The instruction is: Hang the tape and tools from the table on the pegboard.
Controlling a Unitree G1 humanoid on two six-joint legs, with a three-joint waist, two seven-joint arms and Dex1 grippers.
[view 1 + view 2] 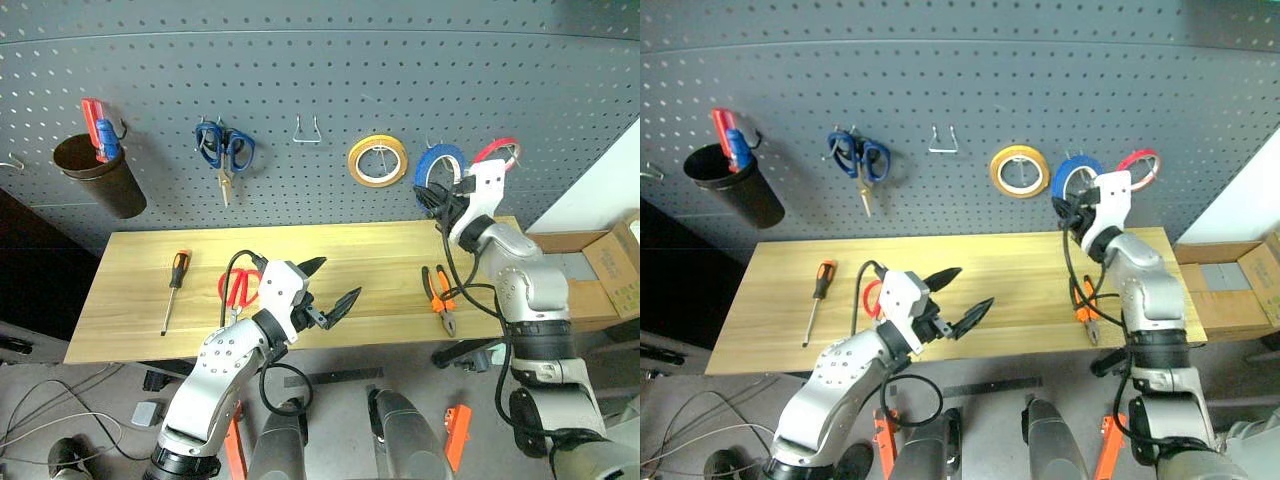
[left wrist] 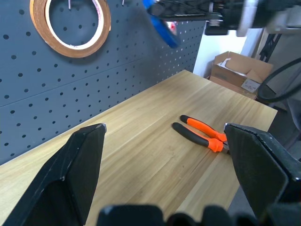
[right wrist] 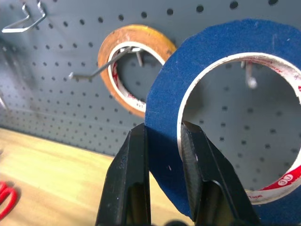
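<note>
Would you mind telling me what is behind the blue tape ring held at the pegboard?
Through the blue tape ring's core, the dark pegboard and a metal hook show; the yellow tape ring hangs beside it, partly overlapped. The board directly behind its blue band is covered.

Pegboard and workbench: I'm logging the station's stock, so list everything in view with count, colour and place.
Pegboard: one, dark grey, behind the table.
Table: one, light wood.
Blue tape: one, white core, held up at the pegboard beside the yellow tape.
Yellow tape: one, hung on a hook.
Red tape: one, on the pegboard behind the right claw.
Blue-handled scissors: one, hung on the pegboard.
Empty hook: one, metal, between scissors and yellow tape.
Cup: one, dark, on the pegboard, red-and-blue tool inside.
Screwdriver: one, orange-black handle, table's left part.
Red scissors: one, on the table behind the left arm.
Pliers: one, orange-black, table's right part.
Cardboard boxes: brown, right of the table.
Left claw: open, empty.
Right claw: shut on blue tape.
</note>
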